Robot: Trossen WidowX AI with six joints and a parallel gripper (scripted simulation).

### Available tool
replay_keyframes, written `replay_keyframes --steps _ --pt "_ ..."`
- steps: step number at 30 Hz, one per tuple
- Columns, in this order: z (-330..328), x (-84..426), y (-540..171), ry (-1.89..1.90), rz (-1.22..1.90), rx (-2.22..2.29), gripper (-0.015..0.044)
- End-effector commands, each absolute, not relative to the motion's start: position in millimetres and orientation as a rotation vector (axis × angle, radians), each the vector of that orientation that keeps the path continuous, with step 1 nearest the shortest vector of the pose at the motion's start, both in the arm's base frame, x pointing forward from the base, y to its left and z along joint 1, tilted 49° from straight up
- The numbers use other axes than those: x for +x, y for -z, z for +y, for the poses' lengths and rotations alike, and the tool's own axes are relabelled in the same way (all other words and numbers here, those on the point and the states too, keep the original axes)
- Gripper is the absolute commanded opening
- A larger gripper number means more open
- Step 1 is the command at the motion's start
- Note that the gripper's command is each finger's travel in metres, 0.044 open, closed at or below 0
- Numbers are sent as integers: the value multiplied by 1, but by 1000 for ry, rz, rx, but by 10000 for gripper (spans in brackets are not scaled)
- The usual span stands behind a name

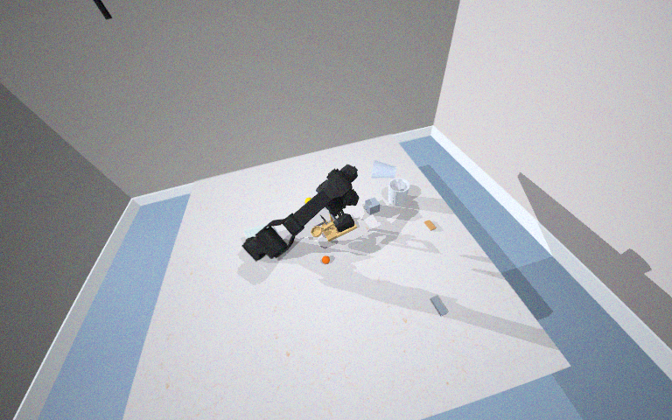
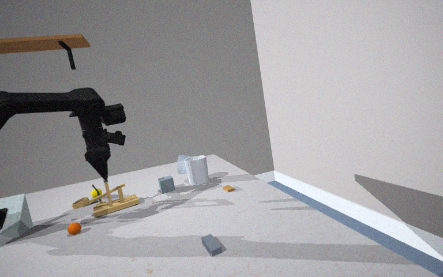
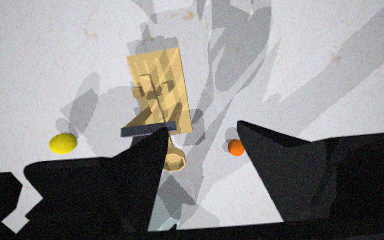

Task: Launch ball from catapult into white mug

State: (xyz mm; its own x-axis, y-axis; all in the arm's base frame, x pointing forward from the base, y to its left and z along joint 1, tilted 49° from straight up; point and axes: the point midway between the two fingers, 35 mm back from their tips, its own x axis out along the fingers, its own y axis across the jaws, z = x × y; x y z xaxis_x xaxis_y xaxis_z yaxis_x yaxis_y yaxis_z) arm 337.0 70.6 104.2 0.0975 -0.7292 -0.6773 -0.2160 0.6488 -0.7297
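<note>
The wooden catapult (image 1: 350, 230) (image 2: 117, 206) (image 3: 170, 62) stands on the table, its spoon cup (image 1: 316, 231) (image 2: 79, 202) (image 3: 174, 162) low and empty. My gripper (image 2: 105, 180) (image 3: 202, 128) is open and empty, just above it at the top of its upright. In the wrist view one fingertip overlaps the end of the catapult's dark crossbar (image 3: 145, 130); contact cannot be told. An orange ball (image 1: 325, 259) (image 2: 74, 228) (image 3: 236, 147) and a yellow ball (image 1: 308, 200) (image 2: 95, 192) (image 3: 63, 143) lie on opposite sides. The white mug (image 1: 397, 193) (image 2: 197, 170) stands upright beyond the catapult.
A grey cube (image 1: 372, 206) (image 2: 166, 184) stands between catapult and mug. A pale blue cup-like object (image 1: 383, 169) (image 2: 181, 164) is behind the mug. A small orange block (image 1: 430, 225) (image 2: 229, 188) and a grey block (image 1: 438, 305) (image 2: 211, 244) lie farther right. A pale green block (image 2: 16, 212) is at left.
</note>
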Motion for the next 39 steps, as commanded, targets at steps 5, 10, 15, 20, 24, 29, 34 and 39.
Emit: replay_keyframes --steps 5,10,15,20,24,29,34,39 --pt "-8 286 -126 561 1442 -758 300" --pt "-40 254 -128 617 1436 -721 300" --pt "-38 258 -124 616 1435 -721 300" --pt "-49 259 -115 617 1435 -721 300" --pt "-53 259 -111 616 1435 -721 300" --pt "-59 260 -106 616 1435 -720 300" --pt "-65 261 -101 616 1435 -721 300" --pt "-71 261 -96 617 1434 -721 300"
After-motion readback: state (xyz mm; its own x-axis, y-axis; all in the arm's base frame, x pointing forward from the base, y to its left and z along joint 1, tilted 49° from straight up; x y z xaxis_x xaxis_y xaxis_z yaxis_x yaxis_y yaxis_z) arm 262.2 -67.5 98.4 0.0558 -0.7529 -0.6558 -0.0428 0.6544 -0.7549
